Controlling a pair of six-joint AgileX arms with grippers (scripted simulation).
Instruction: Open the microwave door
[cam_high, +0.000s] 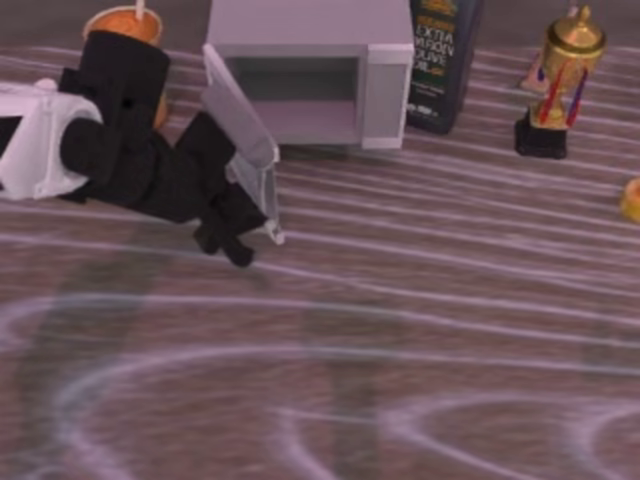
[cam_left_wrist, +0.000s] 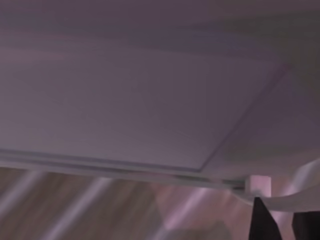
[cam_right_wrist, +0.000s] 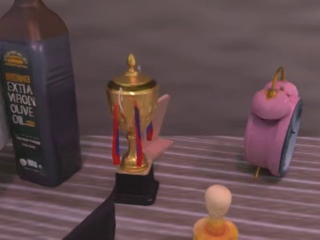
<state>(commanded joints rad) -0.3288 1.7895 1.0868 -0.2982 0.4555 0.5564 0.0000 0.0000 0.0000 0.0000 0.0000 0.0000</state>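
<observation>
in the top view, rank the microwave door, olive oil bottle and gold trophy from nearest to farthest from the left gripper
1. microwave door: swung open toward the table's left, its handle edge right at the left gripper.
2. olive oil bottle: at the back, just right of the microwave.
3. gold trophy: far right at the back.

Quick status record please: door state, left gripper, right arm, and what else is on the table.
door: swung wide open, hinged at the left of the microwave, cavity exposed
left gripper: at the door's free edge by the handle
right arm: not in the top view
table: olive oil bottle right of the microwave, trophy, pink alarm clock, orange cup
</observation>
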